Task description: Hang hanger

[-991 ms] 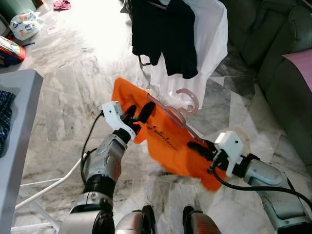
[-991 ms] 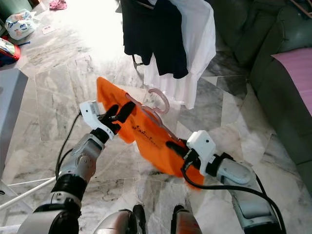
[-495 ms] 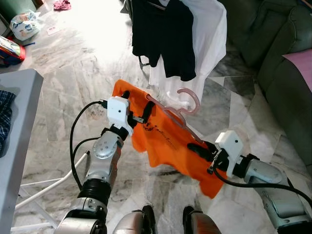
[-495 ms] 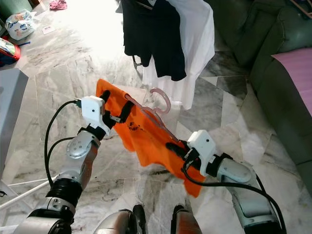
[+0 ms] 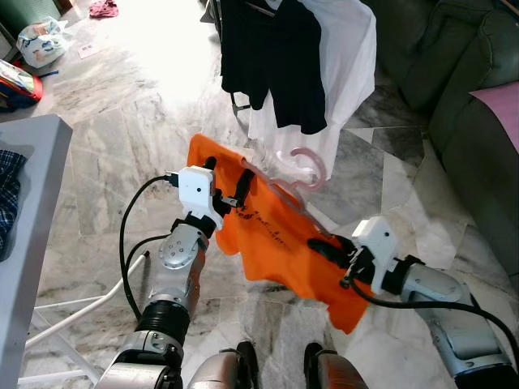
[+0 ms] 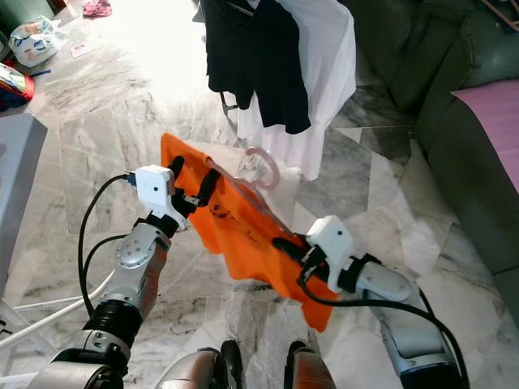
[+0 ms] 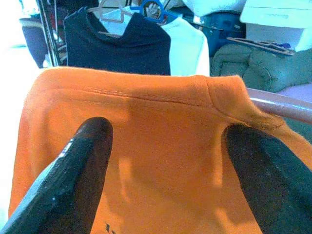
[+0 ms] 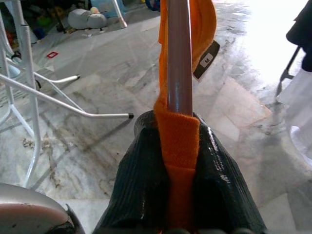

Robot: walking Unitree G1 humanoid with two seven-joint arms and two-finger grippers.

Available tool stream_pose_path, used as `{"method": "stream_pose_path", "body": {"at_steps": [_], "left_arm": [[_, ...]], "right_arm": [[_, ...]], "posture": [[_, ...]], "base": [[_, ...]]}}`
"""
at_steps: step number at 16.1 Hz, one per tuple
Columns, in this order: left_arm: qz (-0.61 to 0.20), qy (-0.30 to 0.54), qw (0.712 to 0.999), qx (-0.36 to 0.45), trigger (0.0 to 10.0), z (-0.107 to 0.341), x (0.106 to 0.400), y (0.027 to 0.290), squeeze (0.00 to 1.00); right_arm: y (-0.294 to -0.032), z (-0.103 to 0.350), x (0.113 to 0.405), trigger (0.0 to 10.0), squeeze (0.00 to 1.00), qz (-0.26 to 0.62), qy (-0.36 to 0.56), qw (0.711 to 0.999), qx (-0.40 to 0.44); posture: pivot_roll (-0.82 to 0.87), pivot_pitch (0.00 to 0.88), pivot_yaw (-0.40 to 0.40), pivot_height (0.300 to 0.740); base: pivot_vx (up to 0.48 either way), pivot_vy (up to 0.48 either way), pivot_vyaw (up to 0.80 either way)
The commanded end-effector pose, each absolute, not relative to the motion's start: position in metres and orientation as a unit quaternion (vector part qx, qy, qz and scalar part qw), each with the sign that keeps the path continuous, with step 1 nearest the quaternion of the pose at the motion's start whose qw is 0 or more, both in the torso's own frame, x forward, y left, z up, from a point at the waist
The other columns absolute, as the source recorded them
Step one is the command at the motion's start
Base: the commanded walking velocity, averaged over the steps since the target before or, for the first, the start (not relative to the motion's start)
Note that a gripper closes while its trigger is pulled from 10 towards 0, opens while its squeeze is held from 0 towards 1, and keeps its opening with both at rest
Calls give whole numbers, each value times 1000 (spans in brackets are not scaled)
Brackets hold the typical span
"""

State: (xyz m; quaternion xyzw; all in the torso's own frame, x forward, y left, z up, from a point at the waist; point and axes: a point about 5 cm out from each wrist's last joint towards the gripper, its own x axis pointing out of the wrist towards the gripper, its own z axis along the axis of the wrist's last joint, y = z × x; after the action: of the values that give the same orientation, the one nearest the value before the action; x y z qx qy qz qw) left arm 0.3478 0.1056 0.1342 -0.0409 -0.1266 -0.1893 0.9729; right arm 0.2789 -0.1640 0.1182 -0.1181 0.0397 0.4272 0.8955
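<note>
An orange shirt (image 5: 280, 235) hangs on a pink hanger, whose hook (image 5: 312, 166) sticks out above the collar. I hold it slanted between my two arms, above the marble floor. My left gripper (image 5: 228, 181) is open at the shirt's upper shoulder, its two black fingers (image 7: 83, 165) spread wide against the cloth (image 7: 161, 141). My right gripper (image 5: 326, 246) is shut on the lower shoulder, pinching the orange cloth and the hanger's bar (image 8: 179, 58) between its pads (image 8: 141, 180).
Straight ahead stands a clothes rack with a black shirt (image 5: 272, 57) and a white shirt (image 5: 349, 73) on hangers. A green sofa (image 5: 470, 97) lies to the right. At the left are a grey table (image 5: 36, 235) and a white frame leg (image 5: 65, 316).
My left wrist has lifted and turned, so its fingers now stand spread against the shirt's upper shoulder. The right gripper has shifted slightly left, still holding the hanger.
</note>
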Motion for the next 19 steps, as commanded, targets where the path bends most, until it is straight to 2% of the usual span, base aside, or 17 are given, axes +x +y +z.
{"method": "stream_pose_path", "body": {"at_steps": [1,7,19], "left_arm": [[-202,-130,969,-50,0,134,347,101,0],[-211,-124,967,-70,0,132,348,94,0],[-163,-111,979,-56,0,128,355,116,0]], "right_arm": [[-155,124,274,10000,0,451,22,884,-120],[-147,125,271,10000,0,455,14,883,-113],[-143,124,267,10000,0,450,15,887,-104]], "posture": [[-95,256,81,740],[-103,254,83,740],[-94,256,86,740]], "base": [[0,0,0],[0,0,0],[0,0,0]]}}
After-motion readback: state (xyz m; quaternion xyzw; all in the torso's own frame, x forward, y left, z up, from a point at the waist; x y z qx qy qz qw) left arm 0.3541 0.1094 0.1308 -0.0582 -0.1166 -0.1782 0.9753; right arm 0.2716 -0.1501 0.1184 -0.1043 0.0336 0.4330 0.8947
